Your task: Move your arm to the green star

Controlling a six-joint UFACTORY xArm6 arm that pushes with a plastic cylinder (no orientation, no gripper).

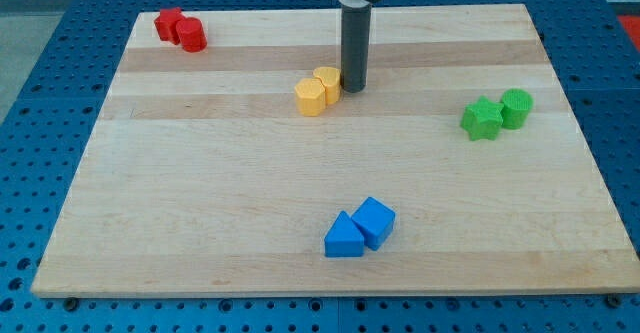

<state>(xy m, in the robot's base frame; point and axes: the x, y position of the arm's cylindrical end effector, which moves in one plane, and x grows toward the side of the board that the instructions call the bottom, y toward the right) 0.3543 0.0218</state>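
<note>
No fingers here: my tip (353, 88) stood just right of the two yellow blocks (318, 90). The green star (482, 120) lay well apart toward the bench's (200, 193) right edge, bare wood between.

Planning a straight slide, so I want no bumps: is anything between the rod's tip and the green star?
Nothing visible. My tip sits right of the yellow blocks; bare board runs to the green star, with the green cylinder beyond.

Bright, even light; sharp pic, soft shadows.
</note>
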